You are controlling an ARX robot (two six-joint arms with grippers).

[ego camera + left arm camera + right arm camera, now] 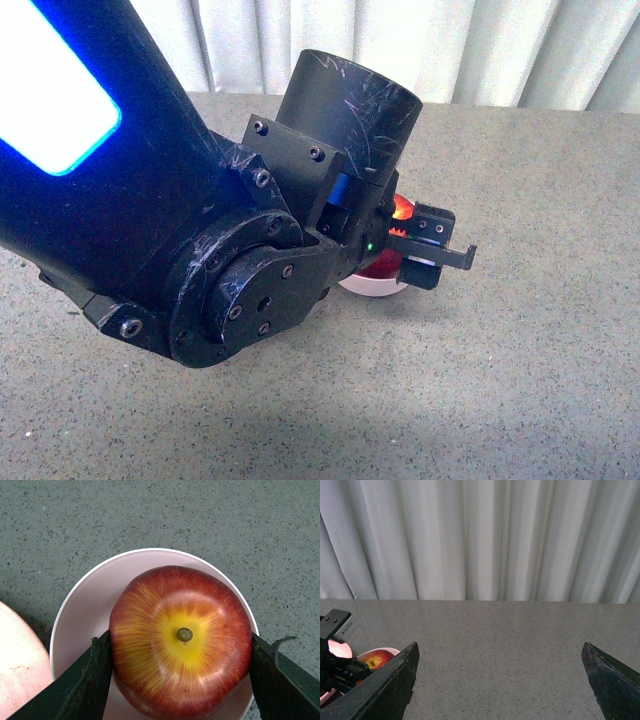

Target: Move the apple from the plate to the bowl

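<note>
Casing of the left arm [200, 200] across most of the front view, with the left gripper [432, 250] poking out beyond it over the grey table [520, 350]. Fingertips hidden there. Only red and pale slivers showing below the casing, too little to name.

From the left wrist: apple [182, 640] stem-up inside the bowl [85, 600], pinched between two dark fingers [85, 690] pressed against its opposite flanks. Underside cut off by the frame edge, so cannot tell whether resting on the bowl's floor or held just above it. Edge of the plate [17, 665] just beside the bowl, mostly out of frame.

From the right wrist: right gripper [500, 680] spread wide above the table. Off to one side, small and half hidden behind the left gripper's black parts, apple and bowl rim again. White curtain [480, 540] behind.
</note>
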